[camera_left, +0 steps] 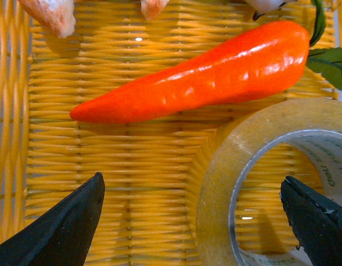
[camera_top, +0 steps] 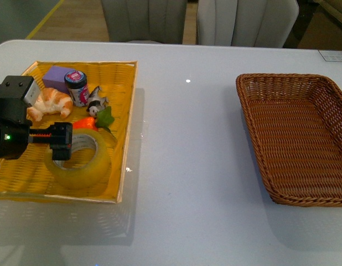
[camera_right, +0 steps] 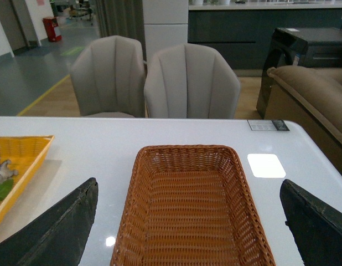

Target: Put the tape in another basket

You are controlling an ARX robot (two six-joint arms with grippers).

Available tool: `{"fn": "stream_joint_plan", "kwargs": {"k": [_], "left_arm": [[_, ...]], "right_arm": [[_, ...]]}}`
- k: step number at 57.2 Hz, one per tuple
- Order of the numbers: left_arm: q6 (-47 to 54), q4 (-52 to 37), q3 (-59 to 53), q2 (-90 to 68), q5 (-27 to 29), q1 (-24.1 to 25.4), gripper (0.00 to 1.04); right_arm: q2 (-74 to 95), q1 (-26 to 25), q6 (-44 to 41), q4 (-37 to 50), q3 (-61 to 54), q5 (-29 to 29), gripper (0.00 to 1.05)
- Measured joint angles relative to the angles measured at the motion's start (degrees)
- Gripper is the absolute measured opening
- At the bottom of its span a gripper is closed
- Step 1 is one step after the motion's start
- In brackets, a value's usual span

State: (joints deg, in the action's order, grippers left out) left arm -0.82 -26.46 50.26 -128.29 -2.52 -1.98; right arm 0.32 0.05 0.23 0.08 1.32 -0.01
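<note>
Left claw (camera_left: 191,180) wide, straddling 1 tape (camera_left: 226,166) wall | right claw (camera_right: 188,184) wide, facing 1 basket (camera_right: 185,148)

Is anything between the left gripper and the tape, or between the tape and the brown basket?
Nothing visible. The open left gripper hangs over the tape; the red pepper lies beside it. Only the yellow basket rim lies before the brown basket.

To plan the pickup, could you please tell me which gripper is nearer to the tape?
Left. The left gripper hangs open right at the tape in the yellow basket, one finger over its core. The right gripper, also open, hovers by the brown basket across the table.
</note>
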Motion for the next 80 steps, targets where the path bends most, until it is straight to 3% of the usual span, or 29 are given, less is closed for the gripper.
{"fn": "stream_joint_plan", "kwargs": {"k": [16,42,46,68,80], "left_arm": [[0.1,0.4,2.6,-3.0,1.3,0.0,0.95],[-1.3,3.7,3.5,-3.2,-0.3,-1.0,0.24],[-1.9,4.1,3.4,-2.6,-0.5,-1.0,0.18],[-4.6,5.6,-3.9,16.2,-3.5,2.6,0.16],[-7.3,10.4,-3.7,25.7,-6.1,-1.6,0.16]], "right_arm": [[0.0,0.0,0.0,0.0,0.0,0.0,0.96],[0.0,0.0,0.0,0.0,0.0,0.0,0.96],[0.0,0.0,0.0,0.0,0.0,0.0,0.96],[0.0,0.0,0.0,0.0,0.0,0.0,0.96],[0.0,0.0,0.0,0.0,0.0,0.0,0.96]]}}
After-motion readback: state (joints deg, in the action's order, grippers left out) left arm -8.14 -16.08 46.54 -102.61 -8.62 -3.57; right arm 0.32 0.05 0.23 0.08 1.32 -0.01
